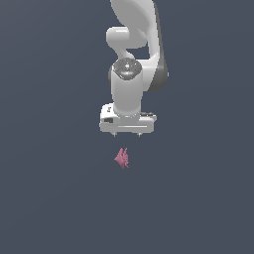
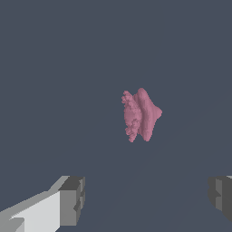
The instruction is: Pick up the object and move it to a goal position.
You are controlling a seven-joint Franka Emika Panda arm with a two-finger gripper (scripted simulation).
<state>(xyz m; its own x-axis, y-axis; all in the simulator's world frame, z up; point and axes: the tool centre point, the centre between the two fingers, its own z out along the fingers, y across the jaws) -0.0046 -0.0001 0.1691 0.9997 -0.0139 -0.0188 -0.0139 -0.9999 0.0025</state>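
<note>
The claw (image 1: pixel 127 134) hangs spread wide with nothing in it, and the object (image 1: pixel 122 158) lies on the dark surface (image 1: pixel 49 198) just off toward 6 o'clock from it in the exterior view, a clear gap between them. In the wrist view the pink lump (image 2: pixel 141 115) sits apart from the fingertips (image 2: pixel 72 199). Its jagged lobes give poor flat contact, so an off-centre close could likely tip it or squirt it out sideways.

Exterior view faces arm (image 1: pixel 134 74) from farther off; wrist view looks close past jaws; both share object (image 1: pixel 122 158).
</note>
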